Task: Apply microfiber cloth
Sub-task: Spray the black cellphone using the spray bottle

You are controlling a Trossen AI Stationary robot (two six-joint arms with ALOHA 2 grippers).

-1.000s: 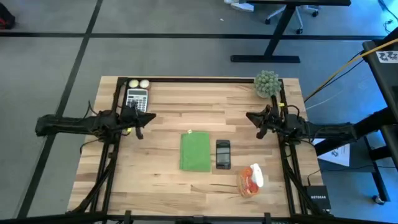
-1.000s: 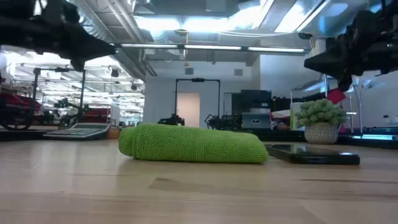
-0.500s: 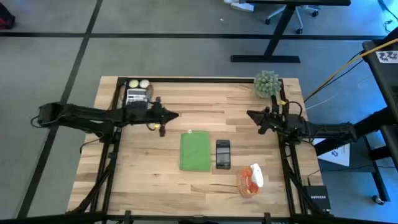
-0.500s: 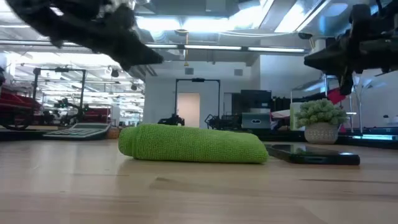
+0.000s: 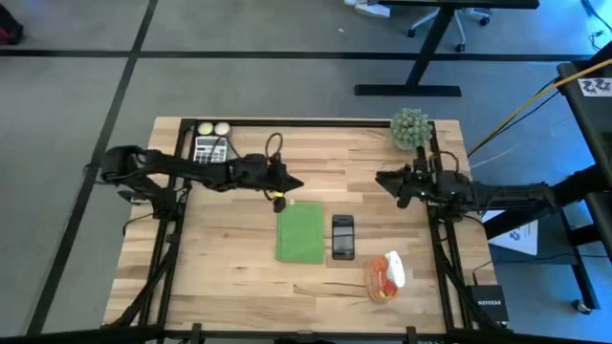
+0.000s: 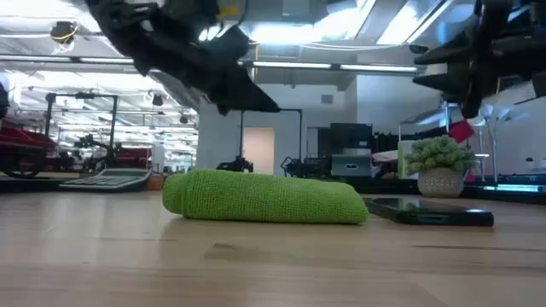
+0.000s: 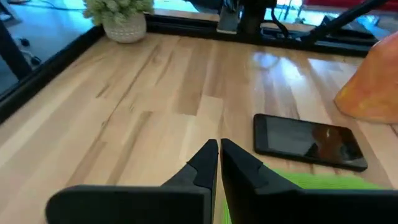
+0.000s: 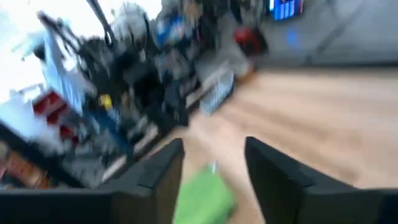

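— So, starting nearest the front edge: where is the microfiber cloth (image 5: 300, 232)?

— Flat on the wooden table (image 5: 229, 277), a folded bright green rectangle just beside the black phone (image 5: 343, 236), not touching it as far as the high view shows. An orange-and-white bag (image 5: 385, 276) lies near the phone to the right of the cloth.

— And the grippers?

— The left gripper (image 5: 287, 186) hovers just beyond the cloth's back corner, its fingers (image 7: 205, 163) pressed together with barely a slit between. The right gripper (image 5: 386, 179) hangs beyond the phone, well apart from the cloth, fingers (image 8: 163, 171) spread wide.

— How will the cloth handle?

— Light, soft and floppy, I'd judge; the low view shows a plump rolled fold. It should bunch under a pinch, so take a corner or the raised fold edge, not the flat middle.

— Farther back?

— A calculator (image 5: 210, 149) and a spiky ball plant (image 5: 409, 128) at the back corners.
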